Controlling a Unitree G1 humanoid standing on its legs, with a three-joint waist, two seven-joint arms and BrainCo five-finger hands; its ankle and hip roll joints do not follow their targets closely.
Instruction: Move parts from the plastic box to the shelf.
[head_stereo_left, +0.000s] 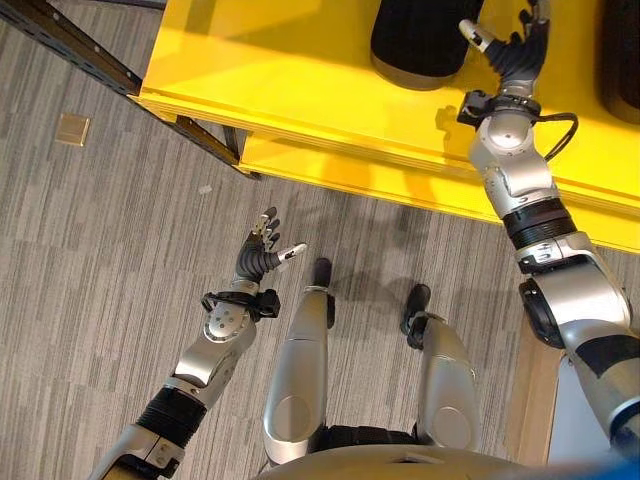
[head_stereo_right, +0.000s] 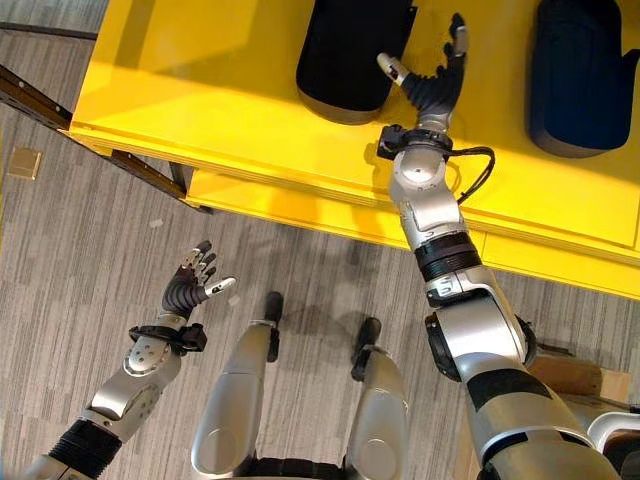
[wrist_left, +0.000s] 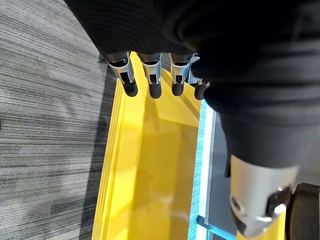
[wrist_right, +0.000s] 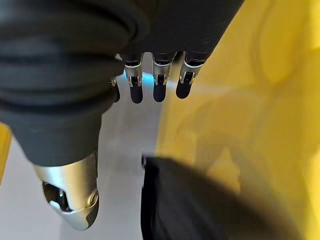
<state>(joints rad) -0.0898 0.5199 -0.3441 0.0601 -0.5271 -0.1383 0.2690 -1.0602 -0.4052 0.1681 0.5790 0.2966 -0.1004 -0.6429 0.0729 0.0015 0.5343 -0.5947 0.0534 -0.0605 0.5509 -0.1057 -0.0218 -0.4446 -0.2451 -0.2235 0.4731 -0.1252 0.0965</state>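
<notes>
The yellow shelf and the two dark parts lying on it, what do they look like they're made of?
Yellow shelf: likely painted metal or plastic, smooth and glossy, since it mirrors the parts. Black part and dark blue part: matte, rounded, possibly moulded plastic or rubber; hard to tell.

Glossy yellow shelf, matt black parts, seemingly carpeted floor.

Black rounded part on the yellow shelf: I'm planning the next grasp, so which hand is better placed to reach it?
Right. The right hand hangs open over the yellow shelf, right beside the black rounded part. The left hand is open over the grey floor.
</notes>
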